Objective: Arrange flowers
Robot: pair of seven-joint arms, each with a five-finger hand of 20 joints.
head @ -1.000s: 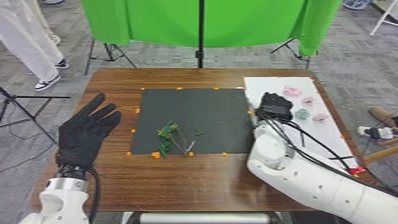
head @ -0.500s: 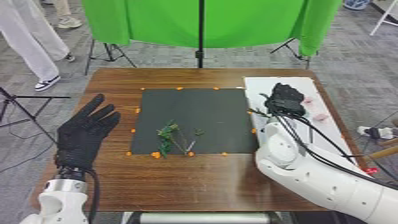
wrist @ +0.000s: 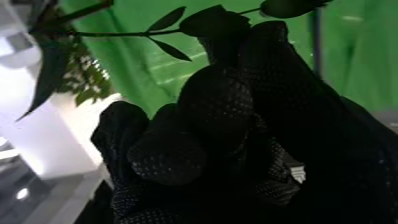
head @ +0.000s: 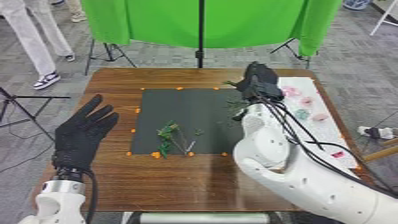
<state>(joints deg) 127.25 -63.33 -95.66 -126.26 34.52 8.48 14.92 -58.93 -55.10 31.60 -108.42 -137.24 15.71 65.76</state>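
In the head view my right hand (head: 259,81) is above the far right corner of the black mat (head: 191,107), curled on a leafy green sprig (head: 234,106) whose leaves stick out to its left. Seen from the right wrist, the right hand (wrist: 218,100) has its fingers closed round the stem, and thin leaves (wrist: 167,19) stand out past the fingertips. Green stems (head: 166,134) lie on the mat's near half. My left hand (head: 84,132) is over the table's left edge with straight fingers. Pink flowers (head: 291,91) and a pale green one (head: 302,114) lie on the white sheet.
The white sheet (head: 298,82) covers the right side of the brown table (head: 169,187). A red piece (head: 338,155) on my right arm shows near the sheet's near end. Orange markers (head: 156,155) line the mat. A green cloth (head: 151,25) hangs behind.
My right hand has moved from over the white sheet leftward and farther away, uncovering the flowers there. The sprig's leaves now show more clearly beside it. The left hand has hardly shifted.
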